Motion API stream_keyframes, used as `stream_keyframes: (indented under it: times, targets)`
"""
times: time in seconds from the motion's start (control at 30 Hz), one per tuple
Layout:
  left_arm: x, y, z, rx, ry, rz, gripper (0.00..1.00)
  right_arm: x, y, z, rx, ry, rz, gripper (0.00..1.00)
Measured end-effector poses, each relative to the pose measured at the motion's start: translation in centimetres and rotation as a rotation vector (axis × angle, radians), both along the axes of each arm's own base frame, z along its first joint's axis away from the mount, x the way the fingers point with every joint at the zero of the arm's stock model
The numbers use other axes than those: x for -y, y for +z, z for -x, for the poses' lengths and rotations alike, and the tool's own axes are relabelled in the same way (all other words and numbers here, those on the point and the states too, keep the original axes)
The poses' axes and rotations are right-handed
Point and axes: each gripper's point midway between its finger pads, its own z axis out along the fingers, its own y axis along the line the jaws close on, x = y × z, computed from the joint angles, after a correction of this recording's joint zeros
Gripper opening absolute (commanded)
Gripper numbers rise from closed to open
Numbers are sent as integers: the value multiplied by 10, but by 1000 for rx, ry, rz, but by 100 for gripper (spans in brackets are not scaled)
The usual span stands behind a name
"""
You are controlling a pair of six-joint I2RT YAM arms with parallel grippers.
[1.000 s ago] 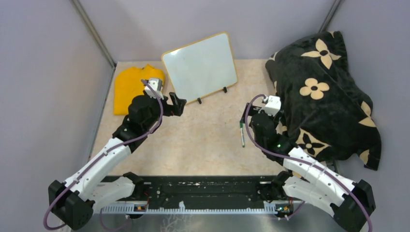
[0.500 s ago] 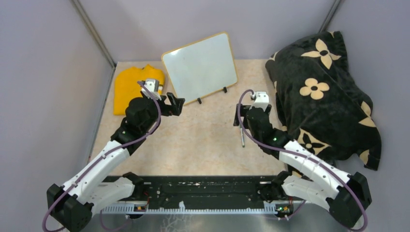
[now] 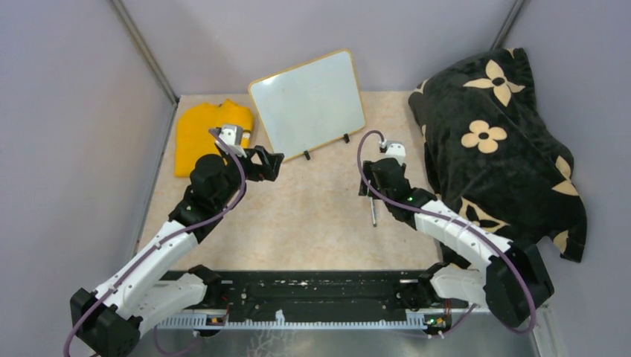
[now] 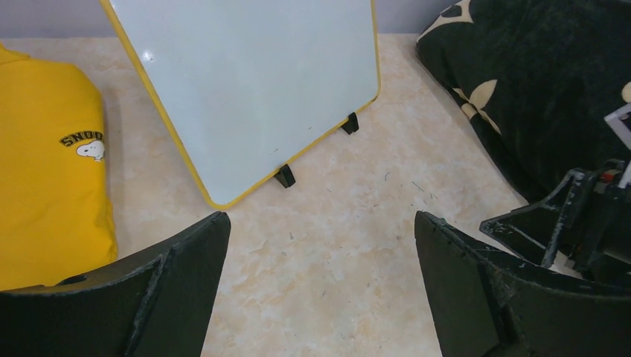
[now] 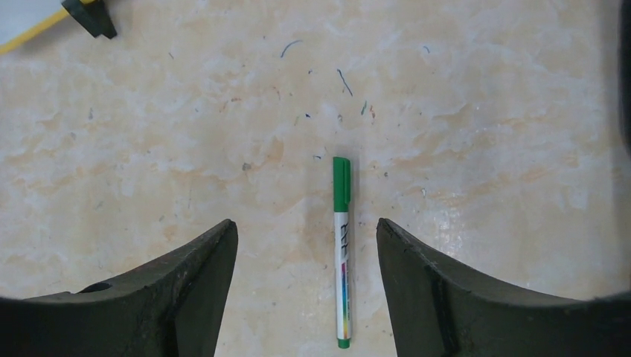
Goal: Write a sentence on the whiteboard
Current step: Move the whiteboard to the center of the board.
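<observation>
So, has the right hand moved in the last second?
Yes. In the top view the right hand has shifted left, away from the black blanket, to just over the green marker.

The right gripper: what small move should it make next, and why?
Probably lower the right gripper straight down and close on the marker. The gripper is open, the marker lies flat on the table between its two sides, not yet held, and the whiteboard shows no writing yet.
</observation>
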Motion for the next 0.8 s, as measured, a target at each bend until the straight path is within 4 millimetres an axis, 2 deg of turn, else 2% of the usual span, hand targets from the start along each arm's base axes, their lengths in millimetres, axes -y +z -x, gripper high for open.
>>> stream_keyframes:
  times: [0.27, 0.5, 0.63, 0.8]
  targets:
    - [5, -2, 2, -6, -30, 0, 99, -10, -43, -17, -88, 11, 52, 64]
    - [7, -2, 3, -6, -40, 1, 99, -30, -42, -81, -22, 20, -4, 56]
    - [7, -2, 3, -6, -45, 1, 99, -37, -43, -125, 13, 19, -32, 56]
    - [8, -4, 3, -11, -46, -2, 99, -48, -51, -158, 25, 50, -32, 59]
